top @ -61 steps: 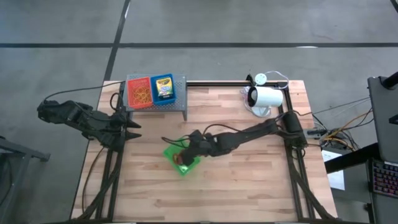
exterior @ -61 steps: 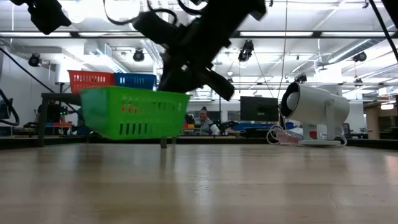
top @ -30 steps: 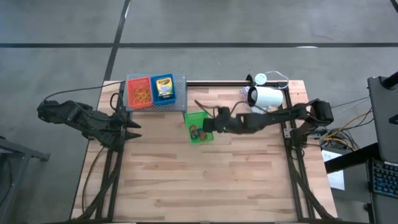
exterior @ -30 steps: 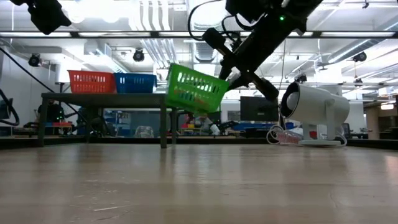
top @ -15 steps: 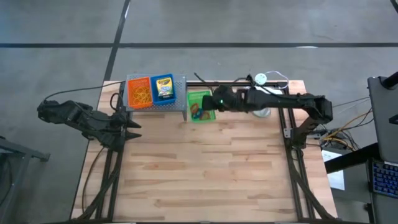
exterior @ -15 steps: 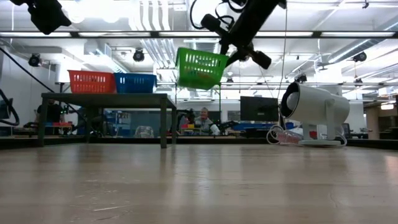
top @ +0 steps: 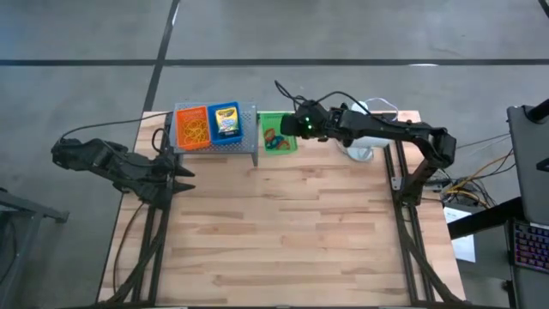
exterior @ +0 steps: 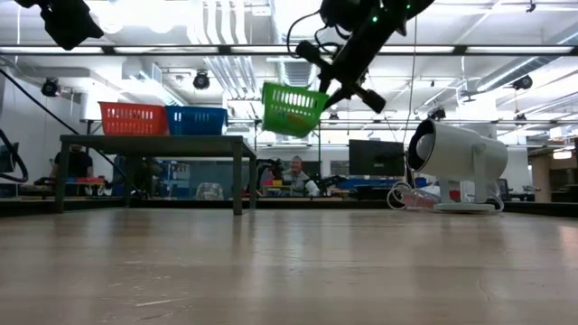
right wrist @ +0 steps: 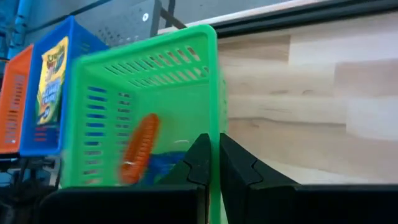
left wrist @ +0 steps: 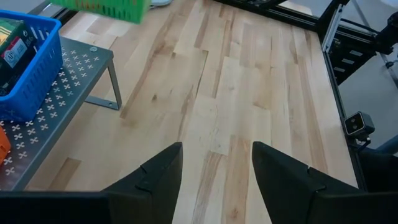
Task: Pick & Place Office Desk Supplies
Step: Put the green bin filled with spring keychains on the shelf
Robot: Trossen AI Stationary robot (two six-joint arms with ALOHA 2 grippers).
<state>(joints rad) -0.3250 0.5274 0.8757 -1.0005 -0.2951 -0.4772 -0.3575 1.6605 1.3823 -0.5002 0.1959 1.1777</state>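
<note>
A green plastic basket (top: 276,137) hangs in the air beside the grey rack (top: 250,111), near the table's far edge, with my right gripper (top: 299,128) shut on it. Inside lie an orange item (right wrist: 140,148) and something blue (right wrist: 165,164). On the rack stand an orange-red basket (top: 191,127) of orange bands and a blue basket (top: 226,123) with a crayon box. My left gripper (top: 184,176) waits open at the table's left edge, holding nothing. My right gripper pinches the green basket's right-hand wall (right wrist: 215,106) at its rim, one finger inside the basket and one outside. The fingers come from the table's right side, slanting down. The basket (exterior: 293,108) hangs clear of the table, slightly tilted, about level with the baskets on the rack.
A white cylindrical device (top: 369,133) with cables stands at the far right, close under my right arm. A black rail (top: 300,114) runs along the far edge. Bare wooden table (top: 292,232) spreads over the near half.
My right gripper has carried the green basket up and toward the table's far edge, from mid-table to beside the rack. The basket has stayed clear of the table and now hangs slightly tilted.
</note>
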